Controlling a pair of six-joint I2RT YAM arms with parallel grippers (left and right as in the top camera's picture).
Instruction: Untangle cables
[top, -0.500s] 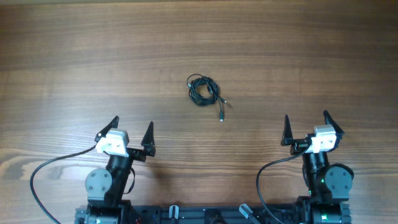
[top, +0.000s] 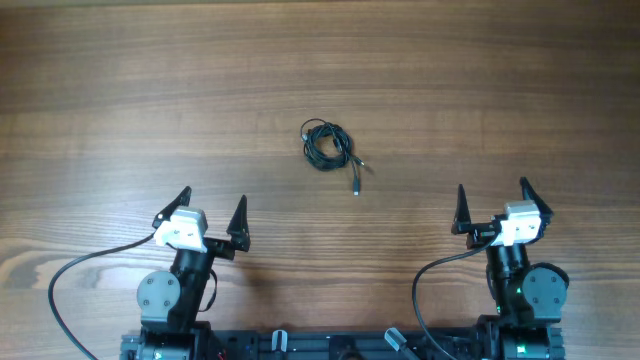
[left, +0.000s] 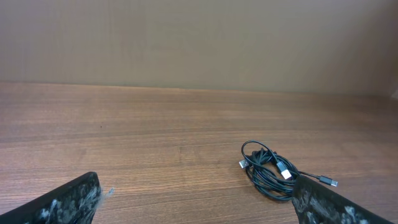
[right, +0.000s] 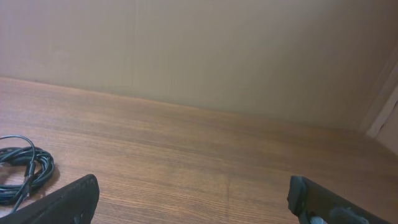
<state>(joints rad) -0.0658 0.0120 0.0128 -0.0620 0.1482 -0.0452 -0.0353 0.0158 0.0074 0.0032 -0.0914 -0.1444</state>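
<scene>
The cables (top: 325, 145) are thin black cords coiled in one small tangled bundle on the wooden table, mid-table, with one plug end trailing toward the front (top: 356, 188). In the left wrist view the bundle (left: 270, 171) lies ahead and to the right, with silver plugs showing. In the right wrist view part of the bundle (right: 22, 174) shows at the left edge. My left gripper (top: 212, 212) is open and empty, near the front left, well short of the bundle. My right gripper (top: 493, 204) is open and empty at the front right.
The wooden table (top: 150, 90) spreads wide on all sides of the bundle. A plain beige wall (left: 199, 37) stands behind the table's far edge. Thick black arm cables (top: 60, 290) loop by the arm bases at the front.
</scene>
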